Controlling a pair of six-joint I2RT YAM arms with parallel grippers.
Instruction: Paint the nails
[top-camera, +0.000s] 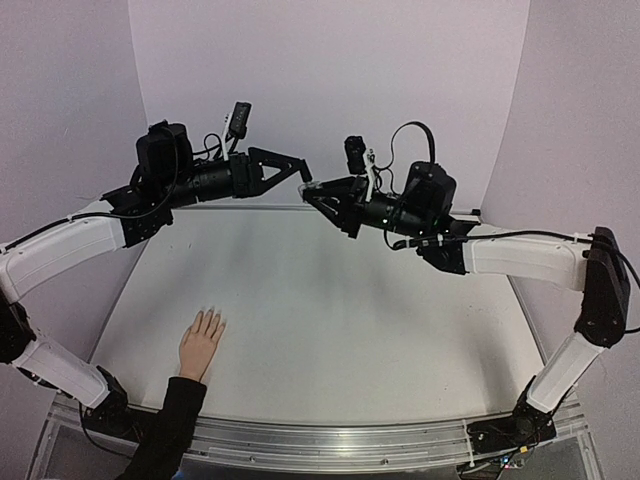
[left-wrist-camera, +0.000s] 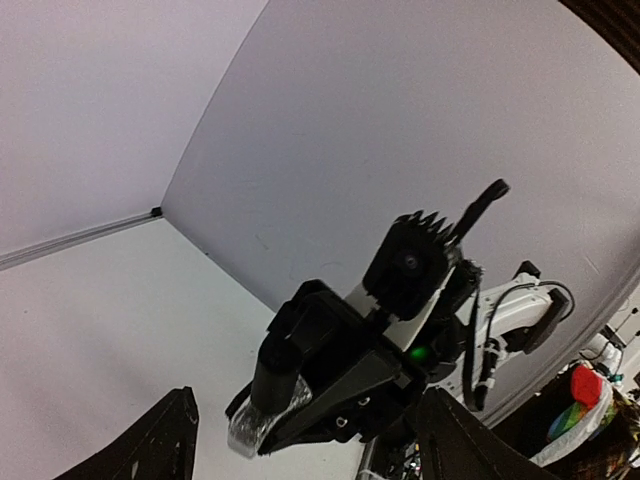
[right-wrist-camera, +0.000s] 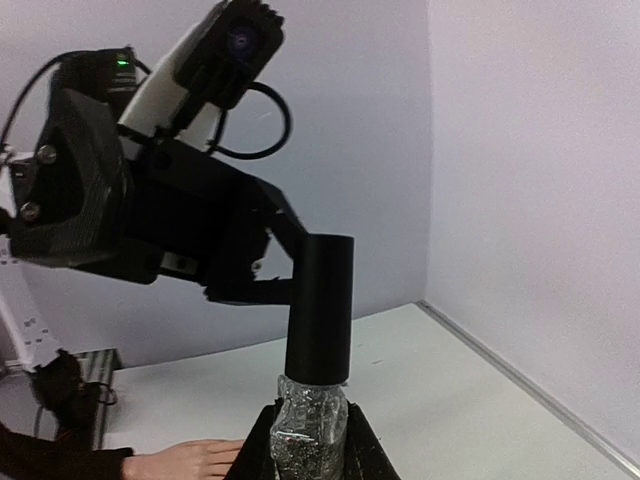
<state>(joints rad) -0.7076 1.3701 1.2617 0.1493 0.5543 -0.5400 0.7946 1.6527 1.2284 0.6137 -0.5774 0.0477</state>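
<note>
The pale hand (top-camera: 202, 340) with a black sleeve (top-camera: 170, 420) lies palm down at the near left of the table. Its nails (top-camera: 210, 316) are too small to make out. The hand also shows at the bottom left of the right wrist view (right-wrist-camera: 185, 460). My right gripper (top-camera: 312, 190) (right-wrist-camera: 310, 445) is raised at the back centre, shut on a clear glittery bottle (right-wrist-camera: 308, 430) with a tall black cap (right-wrist-camera: 320, 305). My left gripper (top-camera: 300, 176) (left-wrist-camera: 307, 400) faces it, open, its fingers (left-wrist-camera: 165, 440) wide apart beside the cap (left-wrist-camera: 275, 365). I cannot tell if they touch it.
The white table (top-camera: 330, 310) is bounded by pale walls at the back and sides. A metal rail (top-camera: 330, 440) runs along the near edge. Both arms arch high above the back of the table, far from the hand.
</note>
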